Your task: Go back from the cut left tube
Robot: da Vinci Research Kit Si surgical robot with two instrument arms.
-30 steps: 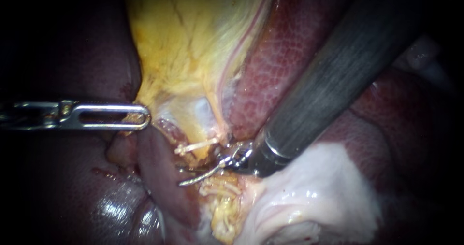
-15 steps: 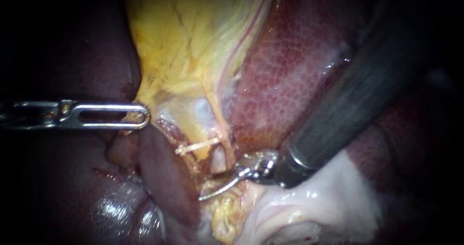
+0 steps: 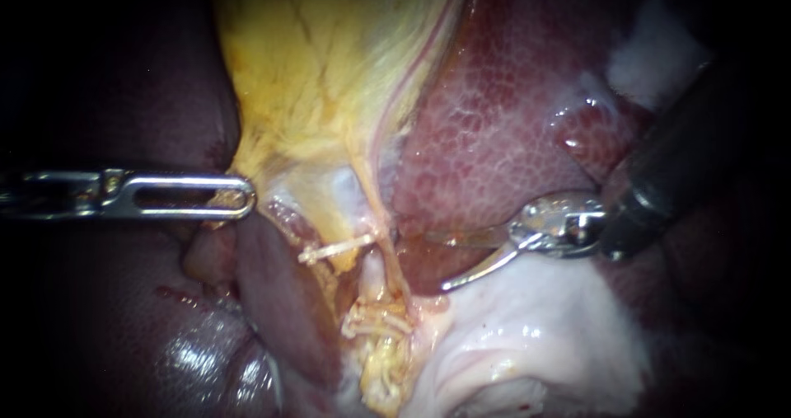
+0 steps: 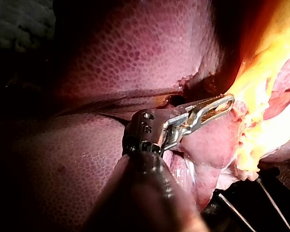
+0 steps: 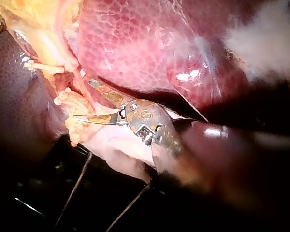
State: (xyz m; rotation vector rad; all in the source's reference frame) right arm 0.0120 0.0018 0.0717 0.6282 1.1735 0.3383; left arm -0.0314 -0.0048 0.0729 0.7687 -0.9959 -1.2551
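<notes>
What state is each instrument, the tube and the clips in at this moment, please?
Left instrument, jaws shut on the gallbladder edge.
Right instrument, jaws open, holding nothing, clear of the tube.
Left tube, cut between the clips.
Upper clip, closed across the tissue.
Lower clips, closed, clustered together.

Dark base (image 5: 38, 208), thin strands (image 5: 75, 187) crossing it, liver (image 5: 135, 48) and pale tissue (image 5: 111, 145) lying over its edge
</notes>
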